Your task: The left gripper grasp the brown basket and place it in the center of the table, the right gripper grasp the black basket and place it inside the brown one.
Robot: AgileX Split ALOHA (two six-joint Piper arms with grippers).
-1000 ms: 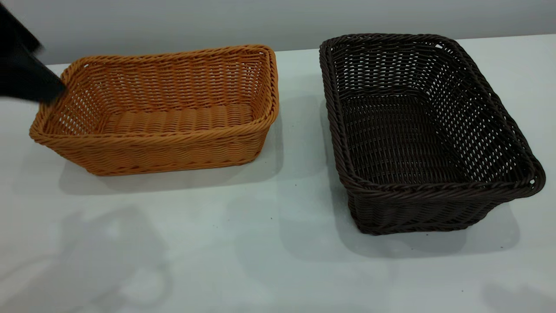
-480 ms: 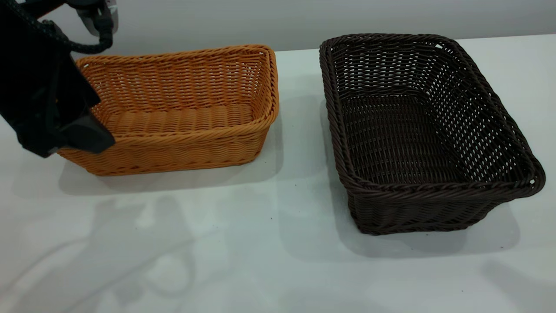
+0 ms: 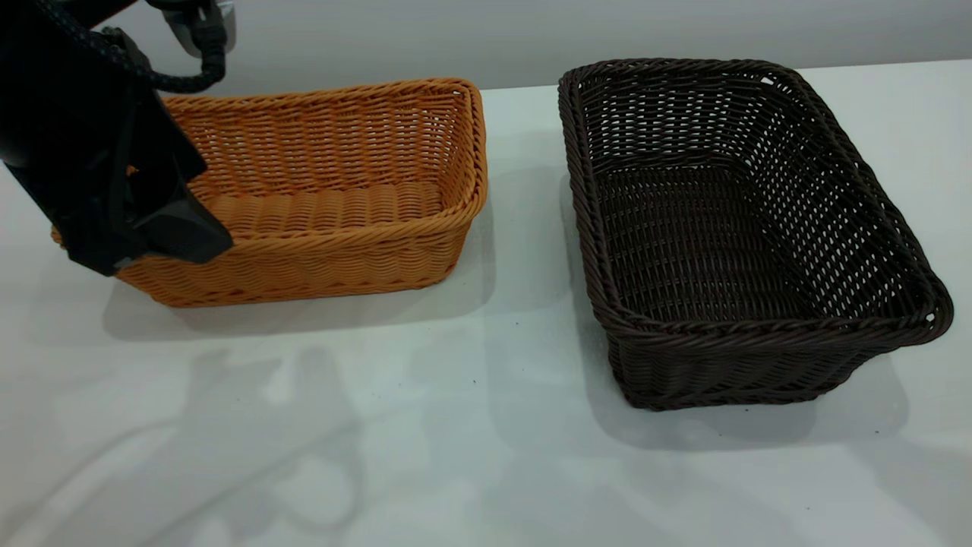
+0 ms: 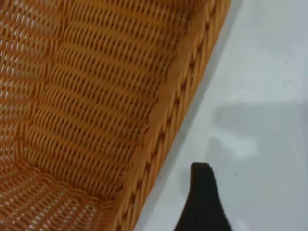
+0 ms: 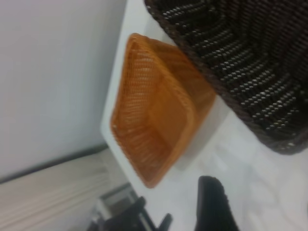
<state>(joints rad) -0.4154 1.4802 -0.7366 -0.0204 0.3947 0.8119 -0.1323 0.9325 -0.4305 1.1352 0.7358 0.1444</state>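
The brown basket stands at the table's left, the black basket at its right, a gap between them. My left gripper is open at the brown basket's left end, by the near rim and hiding that corner. In the left wrist view one finger hangs over bare table just outside the braided rim; the other finger is out of view. My right gripper does not show in the exterior view. Its wrist view shows one finger above the table, short of both baskets, holding nothing.
White tabletop stretches in front of both baskets, and a narrow strip lies between them. A grey wall runs behind the table. The left arm's cable loops above the brown basket's back left corner.
My left arm has swung in from the left edge, rightward and down, over the brown basket's left end. Both baskets stay where they were.
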